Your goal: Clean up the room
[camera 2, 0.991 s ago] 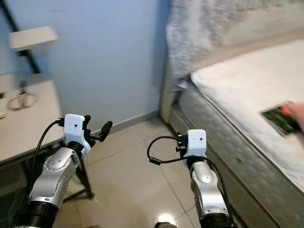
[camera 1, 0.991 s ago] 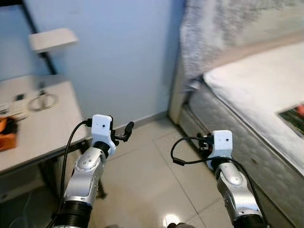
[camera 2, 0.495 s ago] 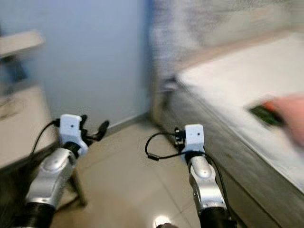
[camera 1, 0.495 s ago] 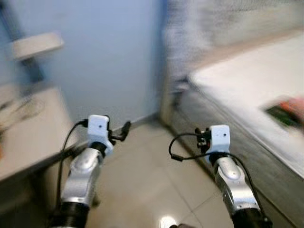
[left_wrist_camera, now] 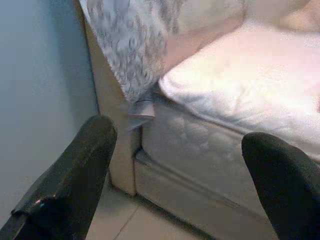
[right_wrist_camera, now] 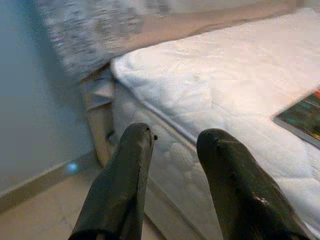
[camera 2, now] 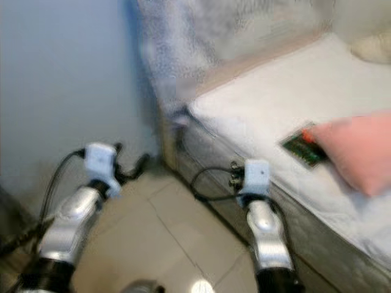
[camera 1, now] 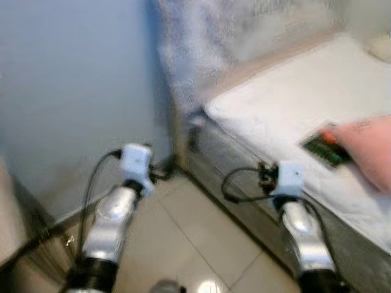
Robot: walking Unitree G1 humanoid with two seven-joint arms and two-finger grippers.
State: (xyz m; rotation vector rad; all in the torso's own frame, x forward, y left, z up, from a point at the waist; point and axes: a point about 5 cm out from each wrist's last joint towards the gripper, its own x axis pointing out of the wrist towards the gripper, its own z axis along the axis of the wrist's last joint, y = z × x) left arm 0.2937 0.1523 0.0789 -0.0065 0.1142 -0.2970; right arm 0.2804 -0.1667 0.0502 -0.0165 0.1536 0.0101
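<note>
A flat green packet [camera 1: 322,150] with an orange patch lies on the white mattress [camera 1: 278,101] of a bed, next to a pink cushion [camera 1: 368,156] at the right edge. The picture is blurred. Both arms are held out low over the tiled floor [camera 1: 201,235]. My left gripper [left_wrist_camera: 180,137] is open and empty, pointing at the bed's corner. My right gripper [right_wrist_camera: 177,135] is open too, close to the mattress side, with the green packet [right_wrist_camera: 302,117] farther off on the bed.
A grey patterned cloth [camera 1: 195,43] hangs over the headboard at the bed's near corner. A blue wall [camera 1: 73,91] stands ahead on the left. A cream soft thing [camera 1: 382,46] lies at the far right of the mattress. A dark furniture edge [camera 1: 21,247] shows low on the left.
The whole view has swung to the right: the desk has slid out on the left and the bed with the pink cushion has come nearer the middle. Both grippers hold the same pose.
</note>
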